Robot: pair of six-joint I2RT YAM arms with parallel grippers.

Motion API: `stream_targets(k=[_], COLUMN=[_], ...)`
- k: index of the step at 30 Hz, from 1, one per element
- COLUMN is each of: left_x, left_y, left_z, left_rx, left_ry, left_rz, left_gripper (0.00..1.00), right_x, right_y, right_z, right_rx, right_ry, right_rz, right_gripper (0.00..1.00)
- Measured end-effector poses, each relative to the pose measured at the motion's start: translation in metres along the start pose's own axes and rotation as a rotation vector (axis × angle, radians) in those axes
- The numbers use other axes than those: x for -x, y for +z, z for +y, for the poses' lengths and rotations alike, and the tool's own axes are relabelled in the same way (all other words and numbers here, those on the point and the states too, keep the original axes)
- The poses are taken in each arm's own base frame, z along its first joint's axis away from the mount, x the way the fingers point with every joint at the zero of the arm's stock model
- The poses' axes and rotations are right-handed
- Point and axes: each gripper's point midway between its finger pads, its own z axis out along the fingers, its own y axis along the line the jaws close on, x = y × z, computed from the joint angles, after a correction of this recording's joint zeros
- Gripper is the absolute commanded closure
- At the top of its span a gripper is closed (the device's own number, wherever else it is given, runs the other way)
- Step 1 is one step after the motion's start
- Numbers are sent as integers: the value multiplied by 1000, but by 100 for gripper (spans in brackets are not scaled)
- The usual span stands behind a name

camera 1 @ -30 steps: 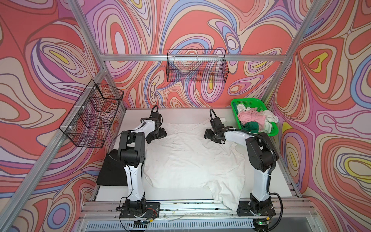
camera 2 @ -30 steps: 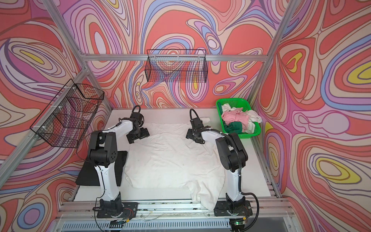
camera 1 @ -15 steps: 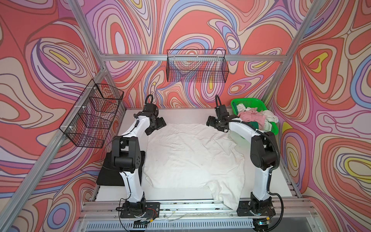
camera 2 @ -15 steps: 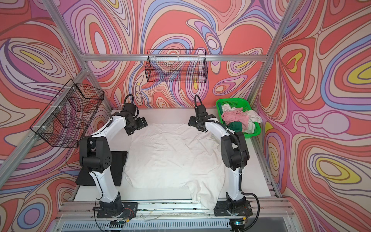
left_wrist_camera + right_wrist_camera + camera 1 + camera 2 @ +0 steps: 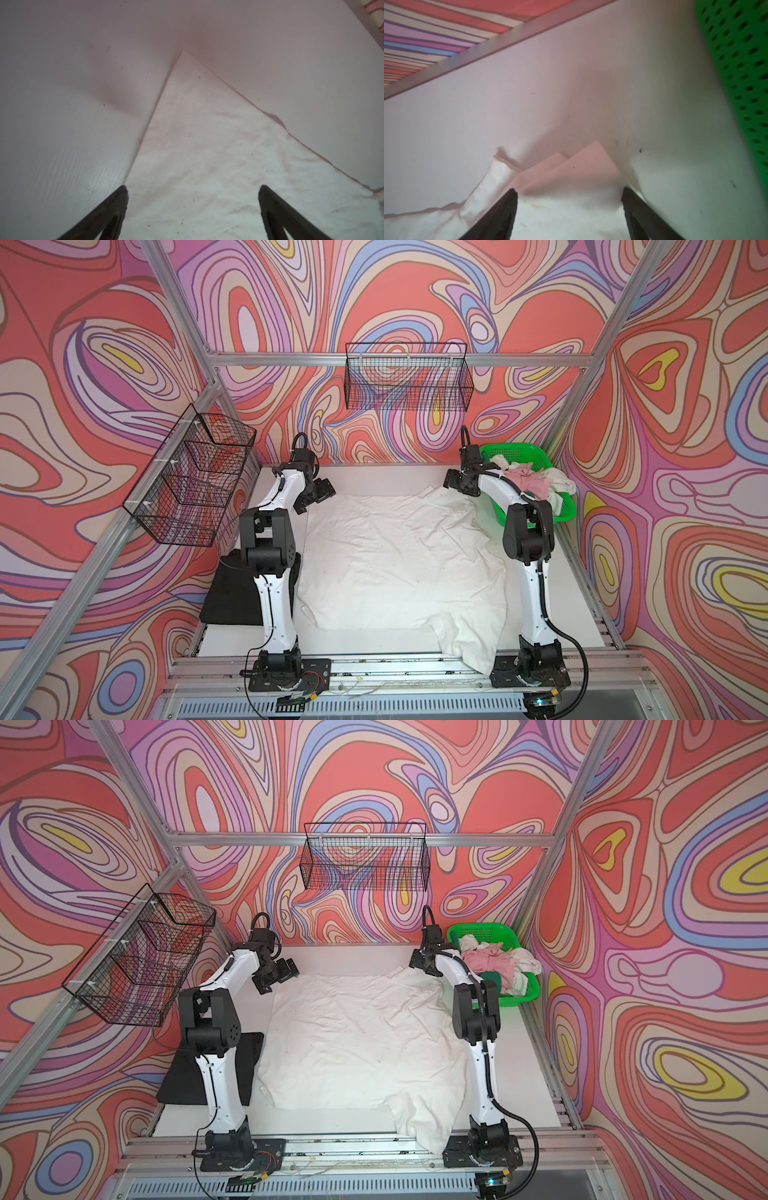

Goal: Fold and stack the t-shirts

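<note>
Across the middle of the surface [image 5: 374,477] lies the off-white t-shirt [image 5: 399,560], spread out, with left fingers [image 5: 108,209] and right fingers [image 5: 500,212] apart above its far corners, so spreading seems done and the next move calls for pinching edges to fold.

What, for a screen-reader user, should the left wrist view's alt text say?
The open left gripper shows as two dark fingertips set wide apart, framing a pointed corner of a large off-white cloth t-shirt. The corner lies flat on the white tabletop, its stitched hem visible.
</note>
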Motion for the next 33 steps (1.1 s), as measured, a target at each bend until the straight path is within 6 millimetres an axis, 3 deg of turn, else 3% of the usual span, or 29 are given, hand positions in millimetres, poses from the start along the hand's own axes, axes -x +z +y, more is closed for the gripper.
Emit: stream_targets(k=[7,15,20,27,33], left_x=[19,17,26,43,50], left_y=[17,40,41,46,63], left_z=[-6,2,3,-5,-4], left_rx=[17,64,85,76,101], left_ry=[18,58,77,89,110], left_rz=[0,33,7,-31,-34], left_gripper=[2,5,13,23,27], right_x=[-4,-1,5,41,46], right_y=[12,14,-9,-50,-48], right_z=[7,8,7,20,20], right_rx=[46,55,47,88,85], right_ry=[-19,-41,-42,-43,-54], right_rz=[20,-1,-40,-172,-184], right_gripper=[20,20,19,19,19])
